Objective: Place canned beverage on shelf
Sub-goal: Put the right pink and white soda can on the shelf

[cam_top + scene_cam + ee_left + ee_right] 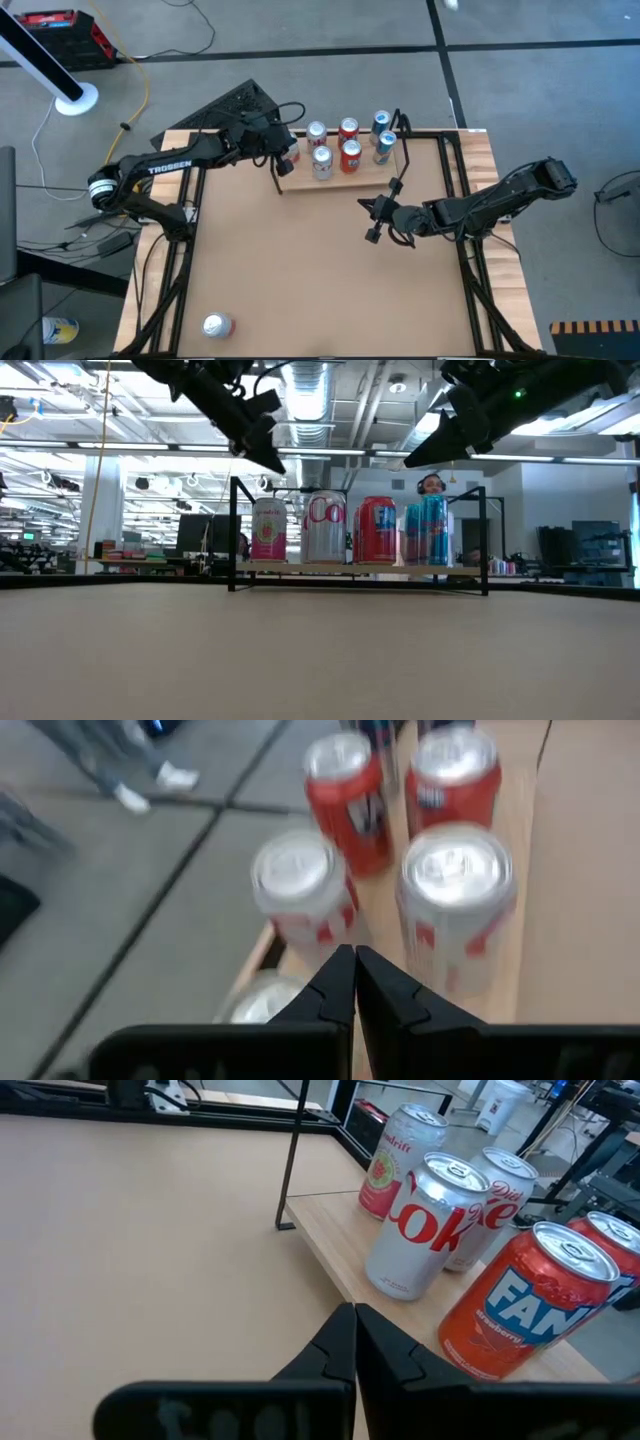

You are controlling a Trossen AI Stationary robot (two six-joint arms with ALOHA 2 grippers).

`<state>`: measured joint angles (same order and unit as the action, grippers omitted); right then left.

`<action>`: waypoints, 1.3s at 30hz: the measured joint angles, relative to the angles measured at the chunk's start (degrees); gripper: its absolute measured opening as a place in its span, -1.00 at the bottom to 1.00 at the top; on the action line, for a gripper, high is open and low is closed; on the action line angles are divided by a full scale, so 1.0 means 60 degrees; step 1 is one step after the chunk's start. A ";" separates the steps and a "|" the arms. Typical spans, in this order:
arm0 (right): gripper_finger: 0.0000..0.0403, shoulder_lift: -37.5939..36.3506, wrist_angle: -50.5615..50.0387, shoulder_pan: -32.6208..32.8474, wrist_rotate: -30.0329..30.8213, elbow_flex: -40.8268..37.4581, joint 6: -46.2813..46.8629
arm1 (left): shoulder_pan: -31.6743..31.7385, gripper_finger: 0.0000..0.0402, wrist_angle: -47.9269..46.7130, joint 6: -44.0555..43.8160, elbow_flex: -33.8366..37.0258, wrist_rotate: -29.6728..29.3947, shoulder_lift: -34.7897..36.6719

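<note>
The shelf (335, 170) stands at the far edge of the table (300, 270), near the middle, a light-wood plank with thin black rod uprights at its short ends. Cans stand on it in two rows: a pink-and-white can (268, 530) at the left end, then a silver Diet Coke can (425, 1225) in front of a second silver one, then a red Fanta can (520, 1300) in front of a second red one, and two blue cans (383, 135) at the right end. The left gripper (354, 982) hangs above the left end of the shelf, over the pink-and-white can, its fingers closed together on nothing. The right gripper (354, 1338) hovers over the bare table on the near side of the shelf, towards its right end, fingers likewise pressed shut and empty. One more silver can (216, 325) stands alone by the table's near left edge, well apart from the shelf and both arms.
</note>
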<state>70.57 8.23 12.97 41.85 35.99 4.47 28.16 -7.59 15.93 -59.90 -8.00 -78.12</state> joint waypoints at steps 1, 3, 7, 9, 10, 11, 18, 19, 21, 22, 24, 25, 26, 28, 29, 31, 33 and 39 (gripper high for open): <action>-0.87 0.0000 0.0001 0.0000 -0.0004 0.0000 0.0004 | 0.0001 -1.00 -0.0315 -0.0072 -0.0079 0.0001 -0.0035; -0.87 0.0000 0.0004 0.0000 -0.0007 0.0000 0.0007 | 0.0001 -1.00 -0.0853 -0.0096 -0.0174 0.0006 -0.0104; -0.87 0.0000 0.0016 0.0018 -0.0039 0.0000 0.0076 | -0.0006 -1.00 -0.1475 -0.0089 -0.0195 -0.0405 -0.0107; -0.87 0.0000 0.0025 0.0018 -0.0060 0.0000 0.0080 | -0.0030 -1.00 -0.1763 -0.0107 -0.0192 -0.0905 0.0012; -0.87 0.0000 0.0025 0.0018 -0.0062 0.0000 0.0080 | -0.0049 -1.00 -0.1804 -0.0124 -0.0179 -0.1150 0.0164; -0.87 0.0000 0.0022 0.0018 -0.0070 0.0000 0.0080 | -0.0084 -1.00 -0.1761 -0.0117 -0.0178 -0.1349 0.0362; -0.87 0.0004 -0.0108 0.0023 -0.0273 0.0004 0.0293 | 0.0097 -1.00 -0.0632 -0.0961 0.1126 -0.2108 0.2393; -0.87 0.0004 -0.0179 0.0048 -0.0279 0.0004 0.0402 | 0.0213 -1.00 -0.0282 -0.1239 0.1575 -0.2168 0.2688; -0.87 0.0004 -0.0331 0.0092 -0.0277 0.0004 0.0595 | 0.0449 -1.00 0.0351 -0.1843 0.2439 -0.2207 0.3126; -0.87 0.0004 -0.0391 0.0122 -0.0277 0.0004 0.0689 | 0.0544 -1.00 0.0527 -0.2161 0.2838 -0.2172 0.3285; -0.87 0.0004 -0.0432 0.0184 -0.0277 0.0004 0.0824 | 0.0712 -1.00 0.0631 -0.2597 0.3498 -0.1865 0.3443; -0.87 0.0004 -0.0434 0.0213 -0.0277 0.0004 0.0834 | 0.0798 -1.00 0.0674 -0.2700 0.3711 -0.1626 0.3467; -0.87 0.0004 -0.0415 0.0222 -0.0277 0.0004 0.0834 | 0.0899 -1.00 0.0678 -0.2729 0.3848 -0.1427 0.3467; -0.87 0.0004 -0.0374 0.0222 -0.0277 0.0004 0.0838 | 0.1105 -1.00 0.0627 -0.2614 0.4001 -0.1052 0.3395; -0.87 0.0004 -0.0361 0.0221 -0.0277 0.0004 0.0841 | 0.1208 -1.00 0.0645 -0.2517 0.4051 -0.0870 0.3302; -0.87 0.0004 -0.0357 0.0178 -0.0275 0.0004 0.0852 | 0.1493 -1.00 0.0586 -0.2163 0.4102 -0.0270 0.3113; -0.87 0.0004 -0.0343 0.0108 -0.0273 0.0004 0.0856 | 0.1871 -1.00 0.0819 -0.1766 0.4094 0.0836 0.2875; -0.87 0.0004 -0.0355 0.0058 -0.0273 0.0004 0.0852 | 0.3177 -1.00 0.1384 -0.1353 0.4092 0.4604 0.1843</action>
<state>70.59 6.10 13.32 40.21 36.01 9.58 47.22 0.71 7.81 -35.35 19.63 -67.06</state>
